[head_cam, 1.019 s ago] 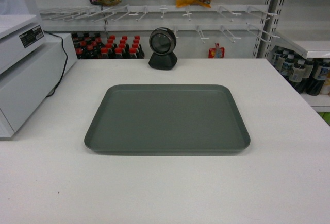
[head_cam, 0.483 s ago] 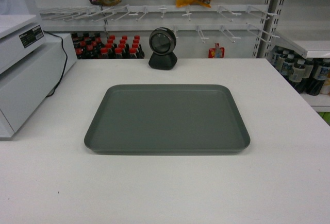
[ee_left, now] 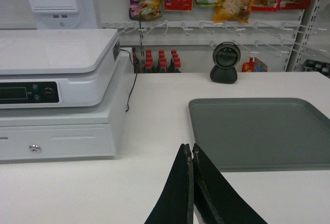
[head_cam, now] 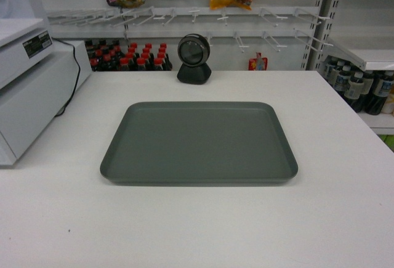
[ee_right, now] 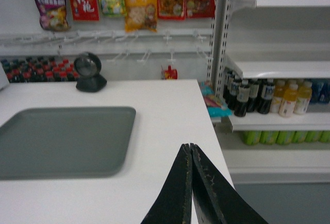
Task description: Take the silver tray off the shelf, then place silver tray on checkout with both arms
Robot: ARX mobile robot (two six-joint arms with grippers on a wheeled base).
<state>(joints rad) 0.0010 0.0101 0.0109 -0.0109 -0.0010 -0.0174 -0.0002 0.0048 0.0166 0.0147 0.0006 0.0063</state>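
Silver tray point(head_cam: 199, 142) flat on checkout point(head_cam: 197, 225) (both grippers' jaws together, clear of it).

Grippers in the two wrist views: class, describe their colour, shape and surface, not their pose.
The left gripper and the right gripper look alike: two thin, flat, matte black fingers, broad at the base and tapering to narrow tips. Pale scuffs speckle the inner edges. No cables or markings show, and the head view shows neither arm.

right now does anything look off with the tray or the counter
Nothing stands out. The silver tray lies flat and empty on the checkout, square to its edge. The left gripper and right gripper are shut, clear of it.
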